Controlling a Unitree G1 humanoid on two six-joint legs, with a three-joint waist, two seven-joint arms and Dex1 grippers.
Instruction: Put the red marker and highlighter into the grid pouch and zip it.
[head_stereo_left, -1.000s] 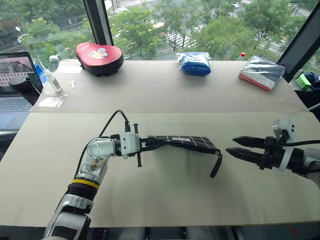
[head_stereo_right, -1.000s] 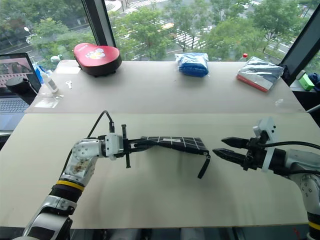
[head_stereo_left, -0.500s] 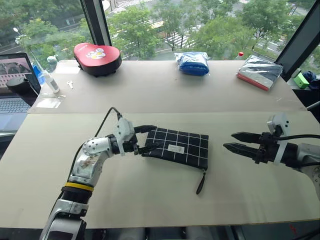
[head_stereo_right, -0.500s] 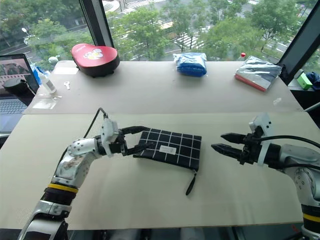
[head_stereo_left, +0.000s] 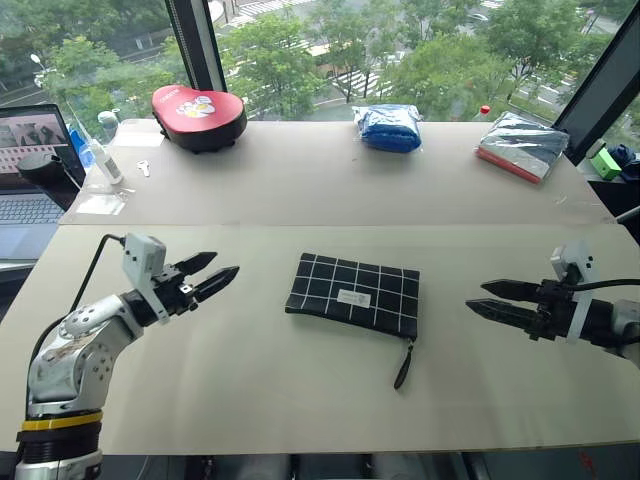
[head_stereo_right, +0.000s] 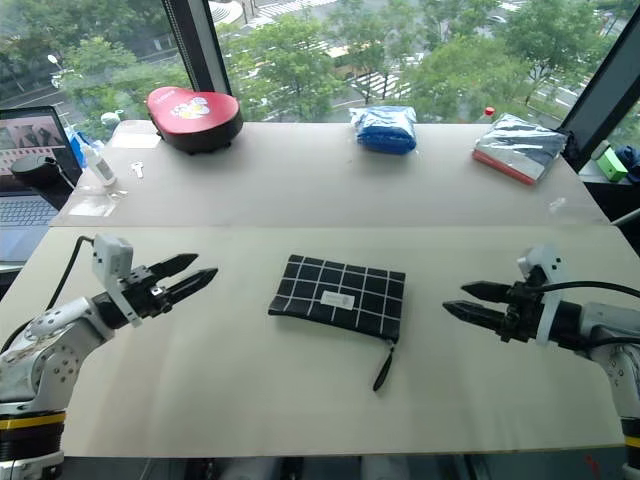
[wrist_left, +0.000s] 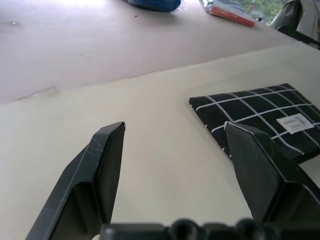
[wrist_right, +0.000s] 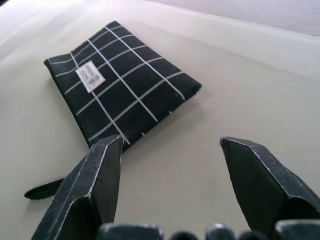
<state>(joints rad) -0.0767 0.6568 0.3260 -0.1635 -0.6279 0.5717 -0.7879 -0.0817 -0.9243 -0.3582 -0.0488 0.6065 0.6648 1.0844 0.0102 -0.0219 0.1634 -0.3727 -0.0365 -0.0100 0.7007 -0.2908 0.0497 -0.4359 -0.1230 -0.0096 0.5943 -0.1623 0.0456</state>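
The grid pouch (head_stereo_left: 352, 292) lies flat at the middle of the near table, white label up, its black strap (head_stereo_left: 403, 365) trailing toward me. My left gripper (head_stereo_left: 222, 265) hovers open well to the pouch's left, pointing at it, with nothing between its fingers. My right gripper (head_stereo_left: 476, 295) hovers open to the pouch's right, also empty and pointing at it. In the left wrist view the pouch (wrist_left: 260, 120) lies beyond the gripper (wrist_left: 174, 127). The right wrist view has the pouch (wrist_right: 125, 95) ahead of the gripper (wrist_right: 171, 140). The red marker and the highlighter are hidden or out of view.
On the far table stand a red heart-shaped case (head_stereo_left: 198, 112), a blue bag (head_stereo_left: 389, 127) and a silver packet with a red edge (head_stereo_left: 522, 145). A laptop (head_stereo_left: 30, 170) and a small bottle (head_stereo_left: 103, 160) sit at the far left.
My left gripper let go of the pouch, opened and swung away to the left. The pouch dropped from hanging edge-on to lying flat. My right gripper drew back slightly to the right.
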